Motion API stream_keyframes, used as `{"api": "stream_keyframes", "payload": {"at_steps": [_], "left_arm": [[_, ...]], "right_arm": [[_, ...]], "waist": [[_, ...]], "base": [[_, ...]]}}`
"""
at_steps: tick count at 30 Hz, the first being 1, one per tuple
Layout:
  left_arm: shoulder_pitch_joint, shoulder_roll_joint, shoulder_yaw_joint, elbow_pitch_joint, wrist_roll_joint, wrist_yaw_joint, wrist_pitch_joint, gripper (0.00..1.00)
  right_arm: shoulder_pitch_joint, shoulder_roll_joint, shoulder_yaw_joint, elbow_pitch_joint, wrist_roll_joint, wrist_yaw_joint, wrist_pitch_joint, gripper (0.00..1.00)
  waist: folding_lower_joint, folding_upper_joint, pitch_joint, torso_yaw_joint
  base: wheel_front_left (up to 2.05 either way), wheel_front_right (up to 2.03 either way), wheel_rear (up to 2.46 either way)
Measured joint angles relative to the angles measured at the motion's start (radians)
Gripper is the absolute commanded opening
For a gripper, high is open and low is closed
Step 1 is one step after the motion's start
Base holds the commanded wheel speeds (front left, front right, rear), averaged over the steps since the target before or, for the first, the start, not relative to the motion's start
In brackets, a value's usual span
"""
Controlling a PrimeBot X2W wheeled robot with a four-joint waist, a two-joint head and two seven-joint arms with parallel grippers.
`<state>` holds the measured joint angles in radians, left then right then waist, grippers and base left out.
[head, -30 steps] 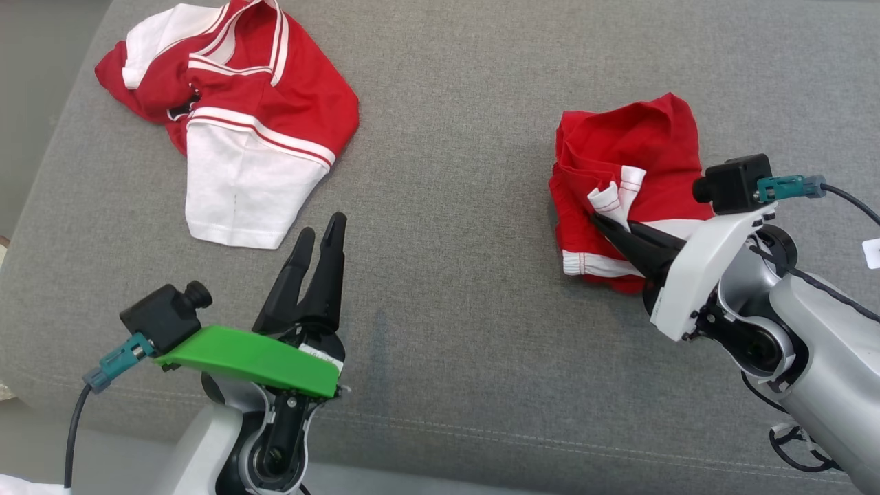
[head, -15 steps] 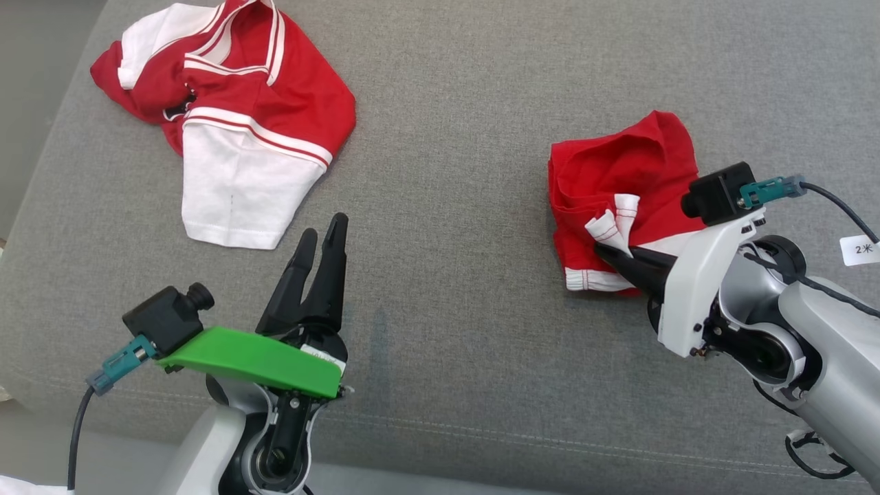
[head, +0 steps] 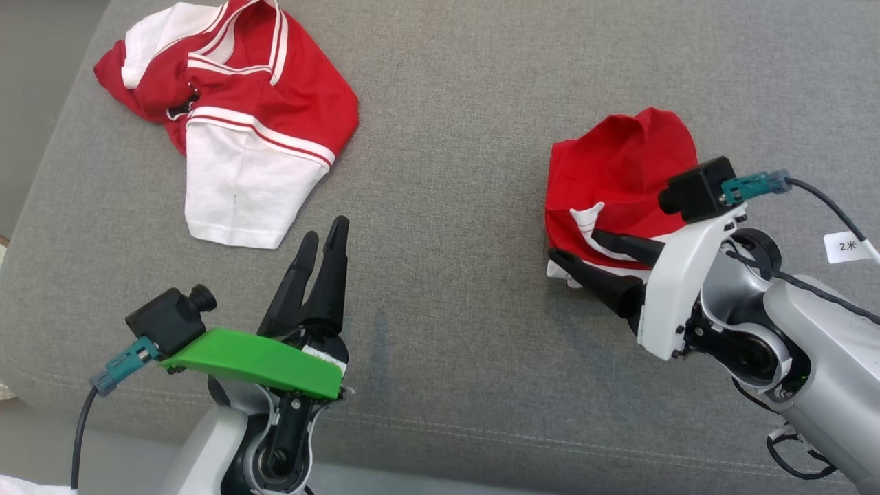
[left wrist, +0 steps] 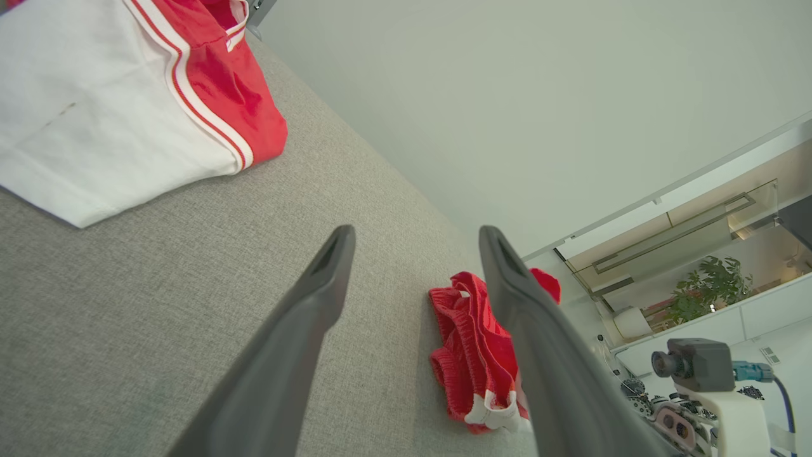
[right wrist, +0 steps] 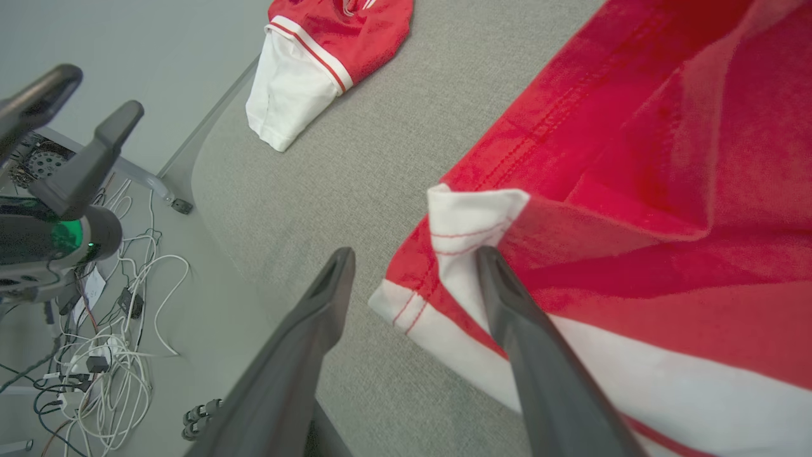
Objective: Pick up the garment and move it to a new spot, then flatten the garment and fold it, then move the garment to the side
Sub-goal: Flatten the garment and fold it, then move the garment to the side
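The right pincer (head: pixel 575 244) has spread, releasing the red garment (head: pixel 619 172) bunched at its tips; back straight out to avoid snagging, then flatten. Left pincer (head: pixel 324 229) spread, idle.

Red garment (head: pixel 619 172) with white stitched trim — grey cushion (head: pixel 447 172).

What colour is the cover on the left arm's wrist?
The cover is bright green, clearest in the head view.

It looks like a robotics lab in an office: a grey sofa (head: pixel 467 137) stands by a plain wall (left wrist: pixel 507 95), loose cables (right wrist: pixel 108 381) tangle on the floor (right wrist: pixel 216 343), and a glass partition (left wrist: pixel 698 235) and potted plant (left wrist: pixel 707 295) sit beyond.
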<state>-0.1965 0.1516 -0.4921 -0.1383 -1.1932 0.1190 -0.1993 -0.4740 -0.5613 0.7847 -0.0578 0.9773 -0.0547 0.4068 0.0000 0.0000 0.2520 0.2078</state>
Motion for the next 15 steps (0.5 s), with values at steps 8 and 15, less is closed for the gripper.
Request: {"api": "stream_keyframes", "payload": {"at_steps": [8,15], "left_arm": [[0.005,0.000,0.000,0.002,0.000,-0.005,-0.006,1.00],[0.033,0.004,0.001,0.003,0.000,-0.005,-0.010,1.00]], "right_arm": [[0.011,0.042,-0.094,-0.035,0.051,-0.018,-0.097,1.00],[0.064,0.043,-0.162,-0.027,0.058,-0.045,-0.190,1.00]], "waist": [[0.0000,0.0000,-0.024,-0.004],[0.0000,0.0000,-0.054,-0.027]], "base": [[0.00,0.00,0.00],[0.00,0.00,0.00]]}}
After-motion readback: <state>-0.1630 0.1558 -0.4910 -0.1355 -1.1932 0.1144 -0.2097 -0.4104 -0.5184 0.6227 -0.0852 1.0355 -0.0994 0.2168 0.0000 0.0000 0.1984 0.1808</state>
